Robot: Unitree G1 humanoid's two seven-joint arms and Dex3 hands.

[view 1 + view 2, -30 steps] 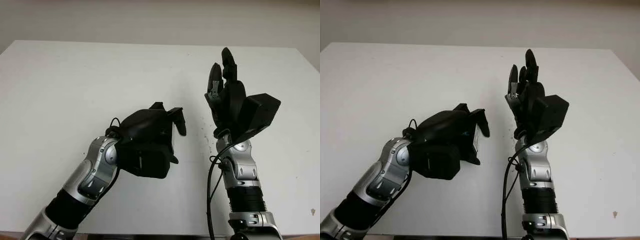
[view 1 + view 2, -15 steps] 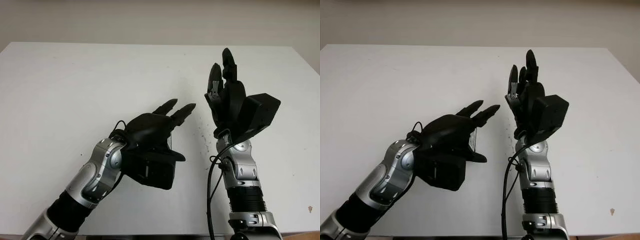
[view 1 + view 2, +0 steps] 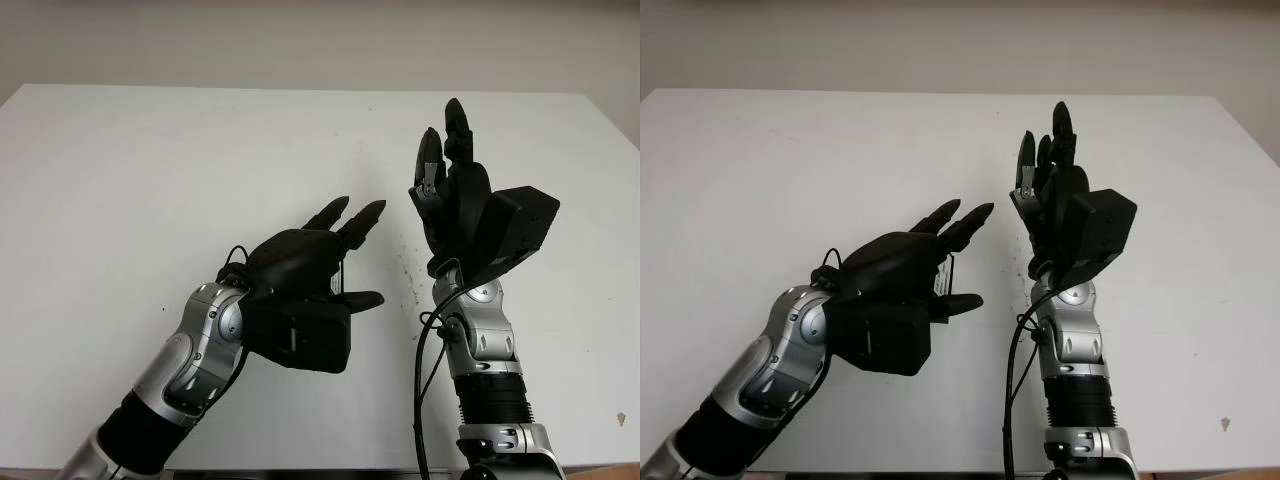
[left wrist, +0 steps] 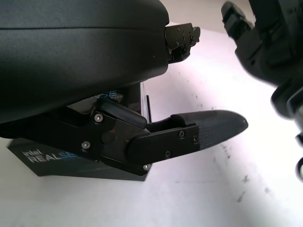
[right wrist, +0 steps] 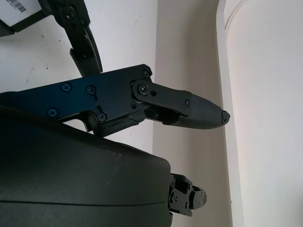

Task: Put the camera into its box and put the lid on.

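A dark box [image 4: 71, 168] printed "intel REALSENSE" lies on the white table [image 3: 150, 180], directly under my left hand [image 3: 360, 250]. In the eye views the hand covers most of the box; a sliver of its white label [image 3: 941, 282] peeks out beside the palm. The left hand is open, hovers above the box and holds nothing. My right hand [image 3: 445, 140] stands upright to the right of it, raised off the table, open and empty. The right wrist view catches a corner of the box with a barcode label [image 5: 19, 12] and the left hand's fingers [image 5: 80, 38].
The table's far edge [image 3: 300, 88] meets a pale wall. A black cable [image 3: 425, 380] hangs along the right forearm. Small dark specks [image 3: 408, 270] mark the table between the hands.
The left hand's fingers, curled downward a second ago, have straightened out, and the hand has turned slightly. The right hand has stayed where it was.
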